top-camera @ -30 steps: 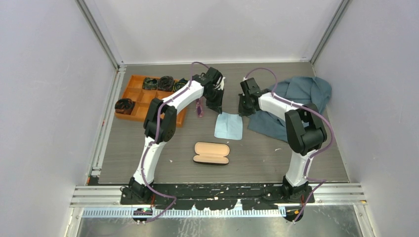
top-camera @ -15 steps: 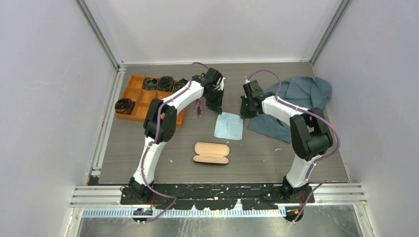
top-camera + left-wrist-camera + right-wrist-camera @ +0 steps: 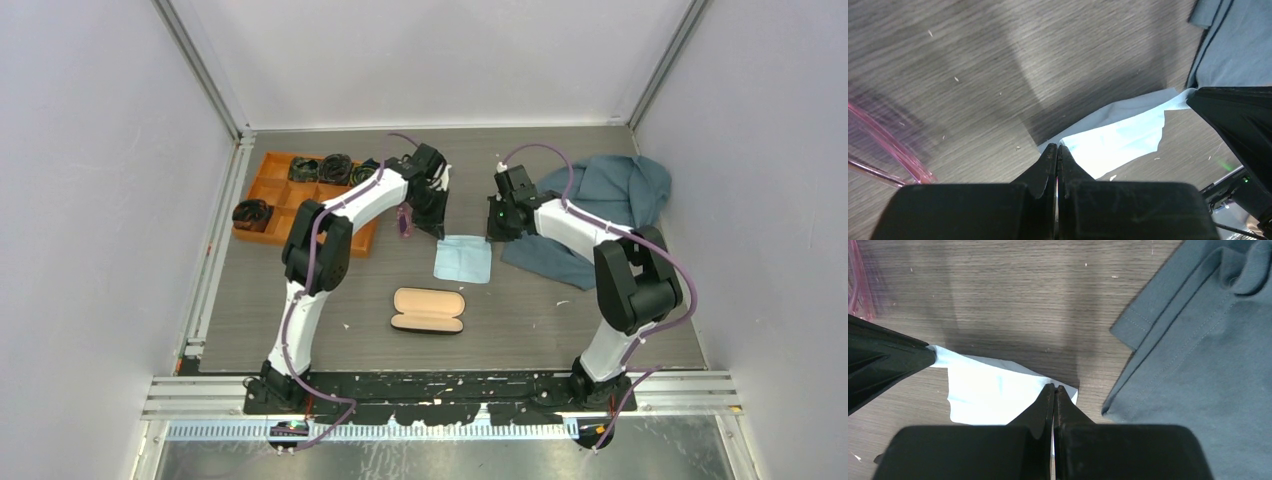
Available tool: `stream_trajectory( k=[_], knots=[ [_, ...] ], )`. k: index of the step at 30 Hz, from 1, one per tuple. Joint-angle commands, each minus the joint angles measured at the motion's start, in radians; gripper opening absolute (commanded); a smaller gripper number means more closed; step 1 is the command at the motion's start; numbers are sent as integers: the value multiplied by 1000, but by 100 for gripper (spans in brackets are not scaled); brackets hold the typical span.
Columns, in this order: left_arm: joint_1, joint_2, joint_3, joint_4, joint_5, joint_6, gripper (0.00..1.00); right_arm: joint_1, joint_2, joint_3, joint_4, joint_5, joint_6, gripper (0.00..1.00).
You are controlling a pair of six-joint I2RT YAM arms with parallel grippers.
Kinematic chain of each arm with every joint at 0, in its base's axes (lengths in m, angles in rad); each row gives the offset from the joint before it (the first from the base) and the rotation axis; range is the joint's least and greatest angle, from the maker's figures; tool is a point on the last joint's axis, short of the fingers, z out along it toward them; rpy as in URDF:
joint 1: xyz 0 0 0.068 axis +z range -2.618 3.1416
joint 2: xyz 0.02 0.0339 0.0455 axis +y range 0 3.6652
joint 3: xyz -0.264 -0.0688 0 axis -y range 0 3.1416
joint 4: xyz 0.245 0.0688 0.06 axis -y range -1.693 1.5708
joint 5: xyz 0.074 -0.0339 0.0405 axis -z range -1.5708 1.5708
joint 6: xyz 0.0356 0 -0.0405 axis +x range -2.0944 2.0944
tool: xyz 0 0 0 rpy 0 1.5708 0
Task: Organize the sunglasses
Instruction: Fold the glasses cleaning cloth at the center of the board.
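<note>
The sunglasses (image 3: 404, 221), a thin purple-pink folded pair, lie on the table beside my left arm's wrist; their pink frame shows at the left edge of the left wrist view (image 3: 885, 148) and at the top left of the right wrist view (image 3: 857, 287). The light-blue cloth (image 3: 463, 259) lies between both grippers. My left gripper (image 3: 439, 229) (image 3: 1057, 147) is shut on its far left corner (image 3: 1118, 140). My right gripper (image 3: 490, 236) (image 3: 1054, 387) is shut on its far right corner (image 3: 993, 395). The far edge is raised off the table. The open black case (image 3: 428, 310) with tan lining lies nearer.
An orange tray (image 3: 272, 196) with dark bundles in its compartments stands at the back left, partly under my left arm. A dark blue-grey garment (image 3: 600, 200) (image 3: 1198, 340) lies crumpled at the back right, close to the right gripper.
Both grippers have shifted slightly toward the near side with the cloth's far corners, so the cloth looks shorter. The right elbow has swung outward. Sunglasses and case have not moved.
</note>
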Motion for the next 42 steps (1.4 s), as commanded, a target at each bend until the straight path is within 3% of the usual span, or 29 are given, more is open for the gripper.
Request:
stream_trajectory(
  k=[1, 22, 42],
  knots=[
    [-5, -91, -42, 47, 26, -3, 0, 15, -63, -16, 10, -12, 9, 1],
    [-45, -162, -208, 80, 20, -4, 0, 43, -150, -131, -3, -17, 23, 0],
    [-51, -165, -237, 84, 6, -18, 0, 77, -158, -180, -8, -12, 19, 1]
  ],
)
